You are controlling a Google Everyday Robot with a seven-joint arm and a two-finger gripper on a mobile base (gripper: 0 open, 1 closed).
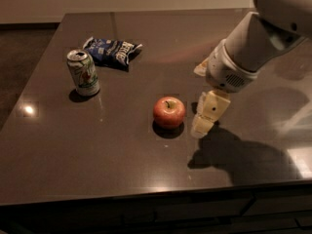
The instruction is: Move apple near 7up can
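One small round red-orange apple [169,112], one slim white-and-green 7up can [83,72] and one dark blue chip bag [112,51] share a dark table [97,169]. The apple stands stem-up mid-table, yellowish at its dimple, well apart from the can. The cream gripper [201,126] hangs just beside it; it is fully open.

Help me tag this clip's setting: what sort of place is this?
Probably an office kitchenette or break area: a dark glossy counter holds snacks, a 7up can, a blue chip bag and an apple. The gripper hangs just beside the apple.
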